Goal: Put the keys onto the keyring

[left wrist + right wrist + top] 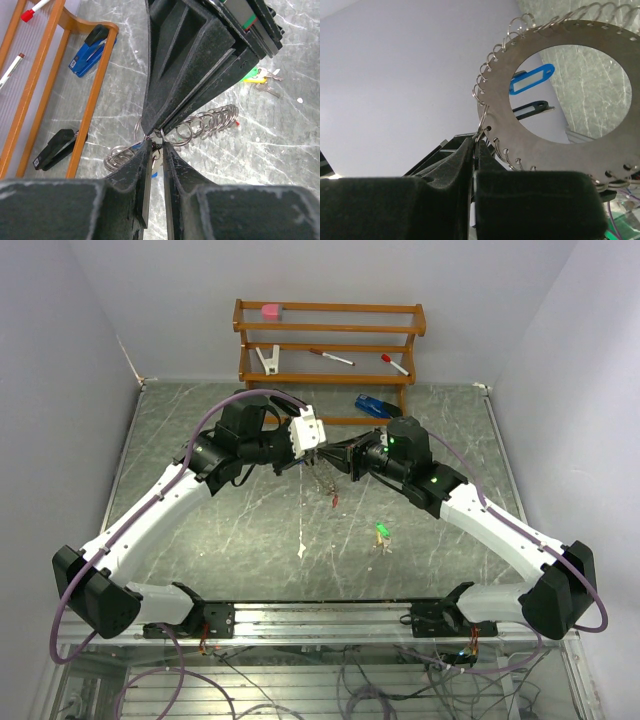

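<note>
Left gripper (157, 146) is pointing in from the left above mid-table, and I'm pinching its fingers nearly together. Only a thin slit is showing, with a sliver of silver and a blue bit sitting in it. That's looking like a blue-tipped key (154, 174), but most of it is hiding between the pads, so not sure. The fingertips are meeting the tip of my right gripper (475, 144) nose to nose, touching or nearly so.

Keyring (495, 95) is hanging in the air right at that meeting point, off the table (250, 540). It's showing as a flat silver plate ring with holes round its rim and small split rings (210, 122) threading through them. A blue tag (532, 80) and a black tag (530, 107) are showing through its centre hole.

A small reddish piece (335, 498) is showing just near of the grippers; I can't tell if it's dangling or lying.

Right gripper is pointing in from the right, fingers pressing together on the keyring's rim where one split ring is sitting. Blue stapler (372, 405) is lying far of it, by the wooden rack (320, 348). Green-tagged keys (381, 531) are lying on the table, near-right of the grippers, well apart from the keyring.
</note>
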Robot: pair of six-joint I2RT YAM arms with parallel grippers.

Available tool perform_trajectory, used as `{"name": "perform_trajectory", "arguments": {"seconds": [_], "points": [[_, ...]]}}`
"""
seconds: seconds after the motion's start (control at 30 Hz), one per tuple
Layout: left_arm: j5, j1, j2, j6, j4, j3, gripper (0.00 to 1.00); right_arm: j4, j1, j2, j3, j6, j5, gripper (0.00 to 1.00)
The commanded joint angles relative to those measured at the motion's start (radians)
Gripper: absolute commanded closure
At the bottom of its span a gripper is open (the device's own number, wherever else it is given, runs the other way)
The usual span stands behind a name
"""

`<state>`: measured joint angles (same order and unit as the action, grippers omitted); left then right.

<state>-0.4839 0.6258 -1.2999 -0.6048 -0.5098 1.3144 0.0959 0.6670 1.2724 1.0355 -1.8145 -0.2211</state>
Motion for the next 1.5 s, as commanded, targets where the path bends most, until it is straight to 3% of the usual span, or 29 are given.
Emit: {"name": "perform_trajectory", "arguments": {"seconds": [0.0, 0.63, 1.1, 1.27, 1.47], "points": [[-0.007, 0.002, -0.002, 0.011, 0.066, 0.017, 0.77, -0.062, 0.000, -0.004, -0.006, -0.014, -0.035, 1.00], [-0.039, 0.003, 0.010, 0.020, 0.073, 0.005, 0.68, -0.068, -0.001, -0.011, -0.016, -0.030, -0.029, 1.00], [-0.020, 0.003, 0.005, 0.019, 0.085, -0.028, 0.74, -0.080, -0.001, -0.012, -0.015, -0.037, -0.032, 1.00], [-0.017, 0.003, 0.004, 0.012, 0.088, -0.031, 0.86, -0.089, 0.000, -0.015, -0.018, -0.039, -0.035, 1.00], [-0.011, 0.003, 0.002, -0.006, 0.087, -0.026, 0.93, -0.087, 0.000, -0.023, -0.026, -0.041, -0.037, 1.00]]}}
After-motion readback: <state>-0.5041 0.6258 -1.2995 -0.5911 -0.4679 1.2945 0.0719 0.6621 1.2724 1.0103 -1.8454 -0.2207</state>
